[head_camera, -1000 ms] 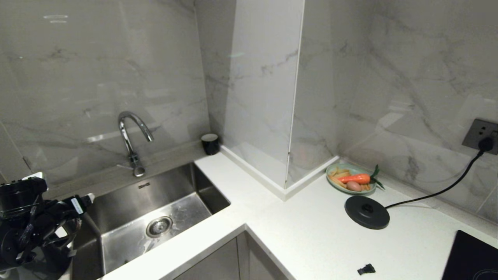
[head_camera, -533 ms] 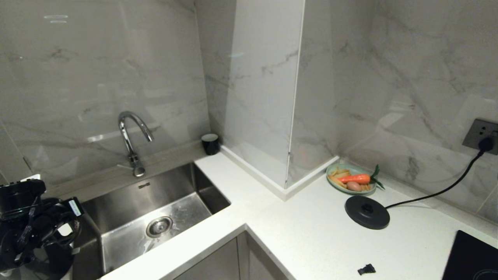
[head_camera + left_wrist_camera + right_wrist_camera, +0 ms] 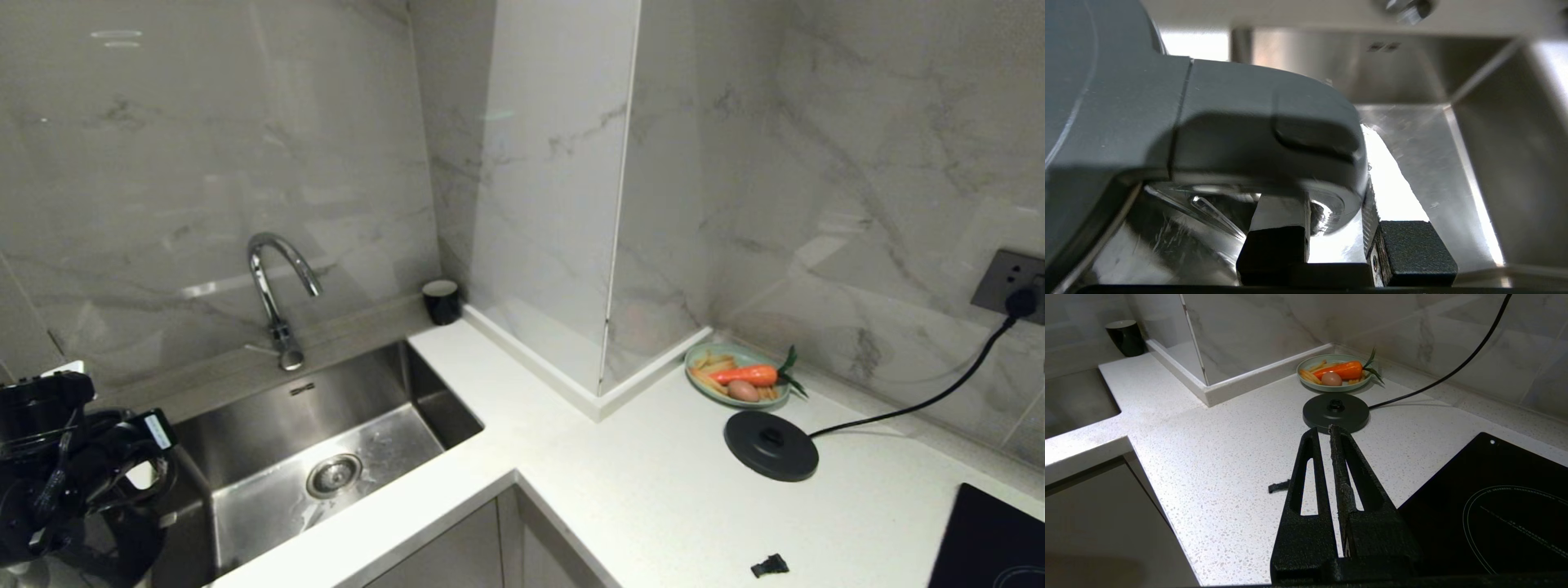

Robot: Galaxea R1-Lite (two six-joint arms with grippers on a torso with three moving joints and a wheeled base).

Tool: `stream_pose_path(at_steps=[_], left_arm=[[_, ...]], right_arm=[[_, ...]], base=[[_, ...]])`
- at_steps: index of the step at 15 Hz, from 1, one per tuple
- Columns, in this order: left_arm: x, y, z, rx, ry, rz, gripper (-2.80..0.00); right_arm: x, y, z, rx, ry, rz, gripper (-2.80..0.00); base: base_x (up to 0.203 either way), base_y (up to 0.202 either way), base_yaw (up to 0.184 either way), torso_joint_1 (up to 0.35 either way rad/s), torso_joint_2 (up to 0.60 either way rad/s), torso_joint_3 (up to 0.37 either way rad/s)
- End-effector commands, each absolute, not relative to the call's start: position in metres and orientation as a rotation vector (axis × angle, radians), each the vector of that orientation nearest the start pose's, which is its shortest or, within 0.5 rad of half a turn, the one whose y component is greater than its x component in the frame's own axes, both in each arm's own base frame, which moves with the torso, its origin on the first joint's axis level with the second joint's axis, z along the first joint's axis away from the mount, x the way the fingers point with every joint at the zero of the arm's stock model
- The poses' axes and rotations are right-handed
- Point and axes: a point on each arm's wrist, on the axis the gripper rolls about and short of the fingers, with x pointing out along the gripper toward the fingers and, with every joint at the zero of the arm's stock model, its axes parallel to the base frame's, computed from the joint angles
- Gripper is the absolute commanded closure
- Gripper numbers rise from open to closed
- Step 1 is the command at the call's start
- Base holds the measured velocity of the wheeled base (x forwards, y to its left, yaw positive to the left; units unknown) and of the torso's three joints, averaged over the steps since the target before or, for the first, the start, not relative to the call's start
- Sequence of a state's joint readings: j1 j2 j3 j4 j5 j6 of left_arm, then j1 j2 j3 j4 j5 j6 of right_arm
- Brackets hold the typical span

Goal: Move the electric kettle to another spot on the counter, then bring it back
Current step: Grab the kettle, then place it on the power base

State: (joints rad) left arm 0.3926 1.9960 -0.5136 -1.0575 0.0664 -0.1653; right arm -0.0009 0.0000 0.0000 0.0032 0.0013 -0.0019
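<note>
— Gripping anything, that left tool (image 3: 1331, 241)?
— Yes, clamped on the electric kettle (image 3: 1229, 130) handle, lower left, beside the sink (image 3: 326, 425). Right tool (image 3: 1327, 433) closed, empty, above the tabletop (image 3: 1216, 449).

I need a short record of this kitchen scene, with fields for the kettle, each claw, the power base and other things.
electric kettle: beside the sink, at its left end
left claw: shut on the kettle's handle
right claw: shut, empty, above the counter
power base: on the counter, bare, cord plugged in
other things: plate of food; black cup by the wall
</note>
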Motion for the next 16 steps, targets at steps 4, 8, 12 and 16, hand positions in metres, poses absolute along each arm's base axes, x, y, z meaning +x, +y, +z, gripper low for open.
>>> stream_pose_path(at_steps=[4,8,12,16], left_arm=[[0.273,0.103,0.102,-0.192,0.286,0.443,0.0],[0.268,0.09,0.117,-0.183,0.282,0.41,0.0],[0.264,0.067,0.124,-0.169,0.331,0.333,0.0],[0.252,0.028,0.146,-0.145,0.277,0.195,0.0]], right_arm=[[-0.023,0.0,0.075,-0.002,0.003,0.002,0.0],[-0.023,0.0,0.075,-0.003,0.003,0.002,0.0],[-0.023,0.0,0.075,-0.002,0.003,0.002,0.0],[-0.023,0.0,0.075,-0.003,0.003,0.0,0.0]], base=[[0.0,0.0,0.0,0.0,0.0,0.0],[0.0,0.0,0.0,0.0,0.0,0.0],[0.0,0.0,0.0,0.0,0.0,0.0],[0.0,0.0,0.0,0.0,0.0,0.0]])
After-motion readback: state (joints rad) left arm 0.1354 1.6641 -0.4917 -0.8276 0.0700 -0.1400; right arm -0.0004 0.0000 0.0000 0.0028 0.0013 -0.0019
